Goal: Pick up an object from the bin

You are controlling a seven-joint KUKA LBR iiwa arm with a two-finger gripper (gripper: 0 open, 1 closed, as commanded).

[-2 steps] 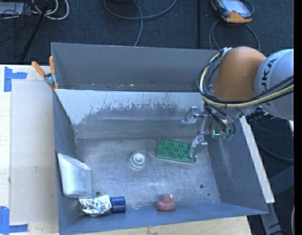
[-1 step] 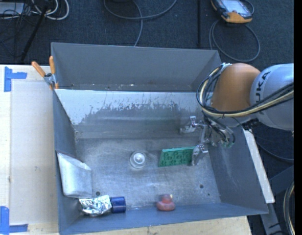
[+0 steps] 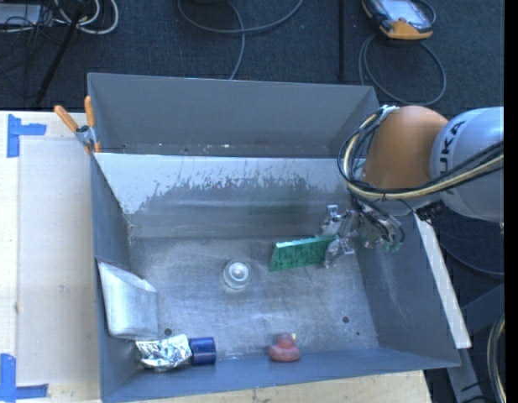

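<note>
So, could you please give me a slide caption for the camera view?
KUKA gripper at the right end of a flat green card in the grey bin, a clear round cap nearby.

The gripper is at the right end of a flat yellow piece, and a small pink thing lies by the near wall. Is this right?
The flat piece is green, not yellow, as the camera view shows; the gripper and small pink thing are as you say.
</note>
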